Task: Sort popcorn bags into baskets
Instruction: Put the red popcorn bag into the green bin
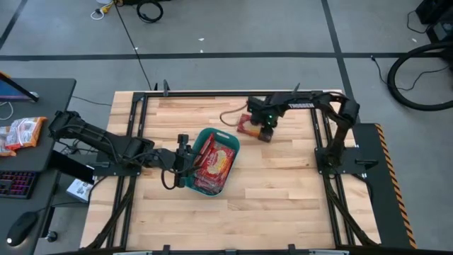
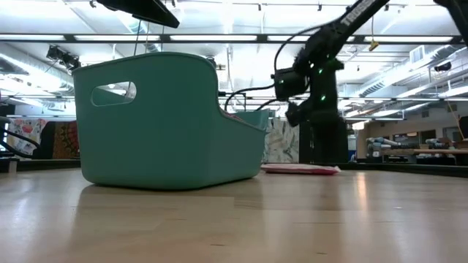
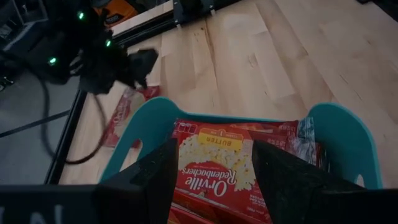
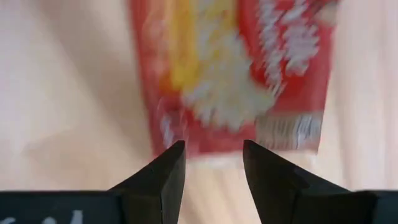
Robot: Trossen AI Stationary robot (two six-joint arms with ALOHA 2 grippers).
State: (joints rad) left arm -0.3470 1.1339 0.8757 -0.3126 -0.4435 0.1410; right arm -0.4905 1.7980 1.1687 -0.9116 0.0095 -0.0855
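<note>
The teal bin (image 1: pixel 221 133) (image 2: pixel 168 117) stands near the table's middle and holds several red popcorn bags (image 1: pixel 214 164) (image 3: pixel 214 140), some lying flat and others tilted on edge. My left gripper (image 1: pixel 185 157) (image 3: pixel 214 155) hovers open over the bin's left end, with the top bag showing between its fingers. One more red bag (image 1: pixel 248 126) (image 2: pixel 300 169) (image 4: pixel 230 68) lies flat on the wood, right of the bin and toward the far edge. My right gripper (image 1: pixel 266 133) (image 2: pixel 303 117) (image 4: pixel 213 146) hangs open above that bag's edge, pointing down, with a gap to it in the low view.
A dark side desk left of the table carries more red packets (image 1: pixel 21 133), a keyboard and a mouse. Black frame rails (image 1: pixel 333 177) run along the table's sides. Bare wood (image 1: pixel 269 205) lies toward the near edge and right of the bin.
</note>
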